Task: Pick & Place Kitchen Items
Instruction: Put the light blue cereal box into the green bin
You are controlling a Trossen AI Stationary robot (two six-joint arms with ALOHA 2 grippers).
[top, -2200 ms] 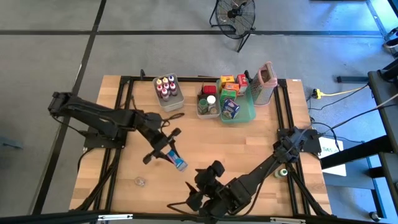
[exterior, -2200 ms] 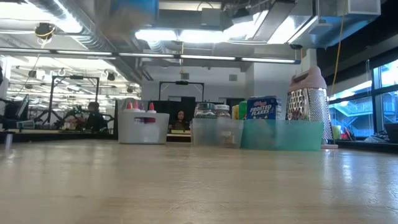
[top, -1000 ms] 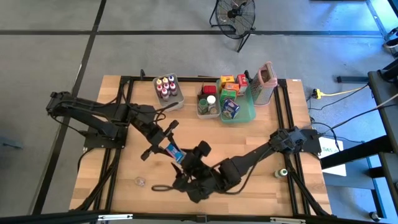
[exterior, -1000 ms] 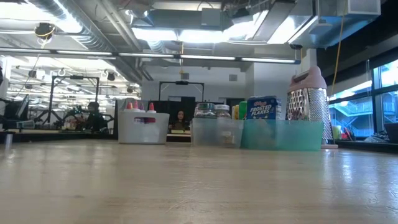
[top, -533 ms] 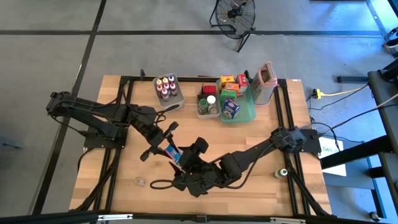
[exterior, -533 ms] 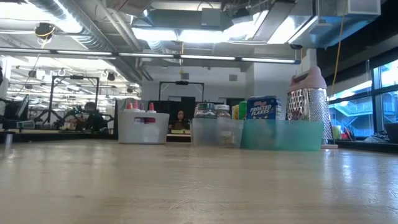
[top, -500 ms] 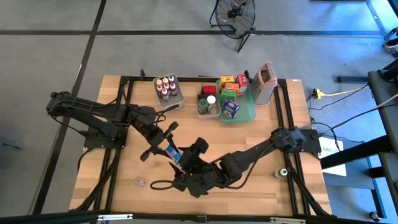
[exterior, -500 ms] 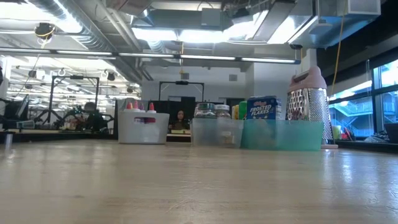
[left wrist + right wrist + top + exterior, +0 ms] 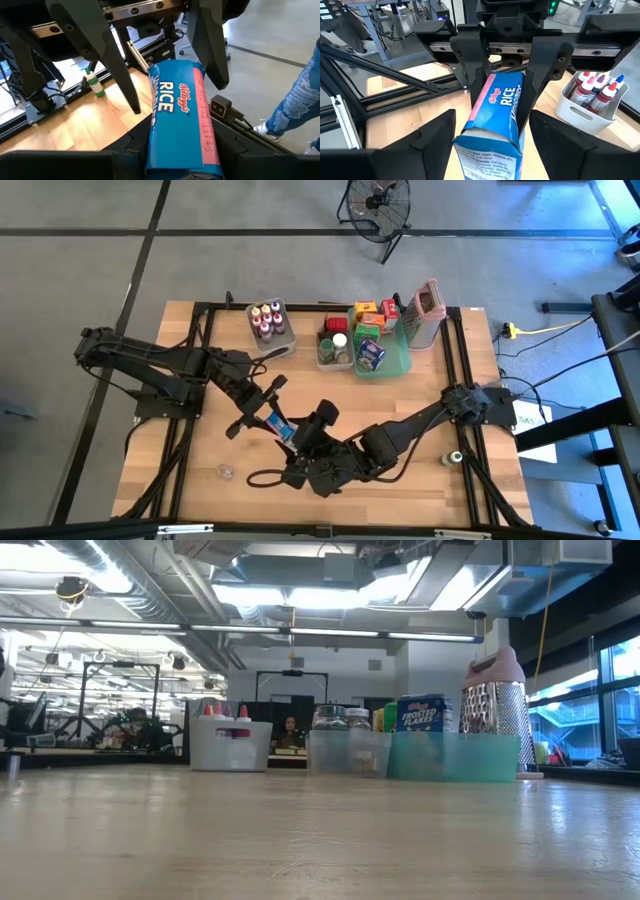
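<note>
Left gripper clamps the small blue-and-pink Rice cereal box above the wooden table; right gripper straddles it, fingers apart

Blue cereal box: printed card, slight sheen, pink side panel. Table: pale wood, matt, grain visible. Table frame: black metal rails. Left gripper fingers: matt black plastic. White bin: smooth plastic. Grater: perforated shiny metal, pink rim.
</note>
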